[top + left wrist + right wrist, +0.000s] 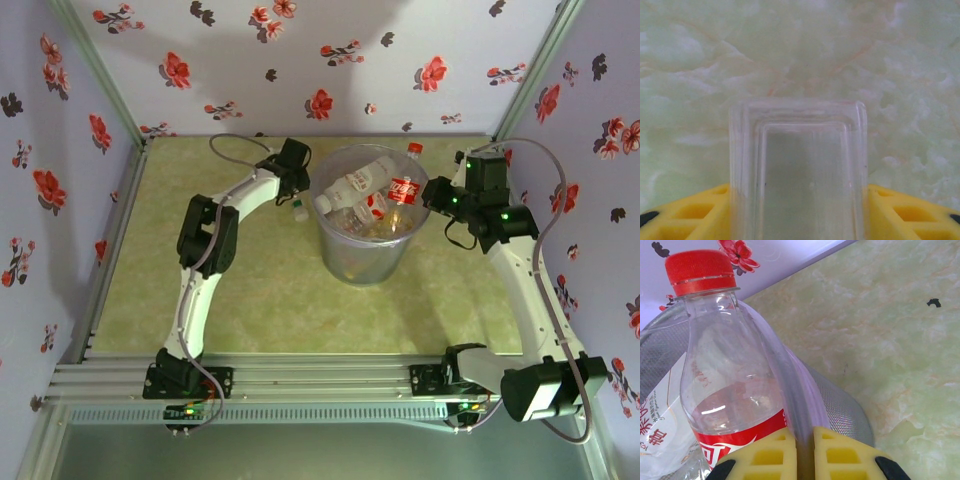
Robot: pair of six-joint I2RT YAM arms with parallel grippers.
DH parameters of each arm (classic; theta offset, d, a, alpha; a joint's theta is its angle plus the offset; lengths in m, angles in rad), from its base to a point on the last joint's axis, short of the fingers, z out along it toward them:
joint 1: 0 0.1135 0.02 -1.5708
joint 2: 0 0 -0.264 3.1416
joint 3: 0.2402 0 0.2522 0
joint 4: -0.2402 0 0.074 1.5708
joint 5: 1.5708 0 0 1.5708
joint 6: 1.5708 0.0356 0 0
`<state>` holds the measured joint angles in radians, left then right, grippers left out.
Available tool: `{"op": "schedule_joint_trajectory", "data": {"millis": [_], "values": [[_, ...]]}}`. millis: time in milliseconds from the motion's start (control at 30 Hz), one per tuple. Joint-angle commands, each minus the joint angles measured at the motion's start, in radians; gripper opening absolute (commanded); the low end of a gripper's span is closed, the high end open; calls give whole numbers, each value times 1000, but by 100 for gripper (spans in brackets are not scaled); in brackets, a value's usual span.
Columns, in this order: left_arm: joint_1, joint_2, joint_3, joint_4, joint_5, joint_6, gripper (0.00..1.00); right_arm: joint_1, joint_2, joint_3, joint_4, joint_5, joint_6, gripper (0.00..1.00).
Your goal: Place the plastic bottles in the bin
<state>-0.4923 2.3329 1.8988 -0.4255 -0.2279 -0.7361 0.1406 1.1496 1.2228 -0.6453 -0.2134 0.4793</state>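
Well, we see left gripper (799, 192) clamped on bottle (800, 150), right gripper (805, 440) pinching bin (842, 407) rim; likely light, slick, crushable: hold mid-body.

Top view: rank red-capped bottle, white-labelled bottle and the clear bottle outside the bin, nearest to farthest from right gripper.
1. Red-capped bottle, inside the bin, right side, beside the right gripper.
2. White-labelled bottle, inside, left half.
3. Clear bottle, outside the bin, on its left.

1. The red-capped bottle (730, 390) is wearing a red label (742, 440) with a fragment of white script, cut off and not readable
2. A white label (660, 437) beside it is showing red Chinese characters, only partly visible
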Motion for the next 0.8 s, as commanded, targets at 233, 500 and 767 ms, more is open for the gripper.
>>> {"op": "schedule_joint_trajectory", "data": {"millis": [233, 500, 767], "values": [[14, -319, -109, 80, -59, 5, 33, 14, -17, -13, -53, -10, -7, 0], [-5, -593, -237, 231, -67, 44, 15, 14, -19, -19, -40, -19, -3, 0], [-128, -818, -337, 463, -65, 219, 2, 17, -10, -26, -24, -46, 8, 0]]}}
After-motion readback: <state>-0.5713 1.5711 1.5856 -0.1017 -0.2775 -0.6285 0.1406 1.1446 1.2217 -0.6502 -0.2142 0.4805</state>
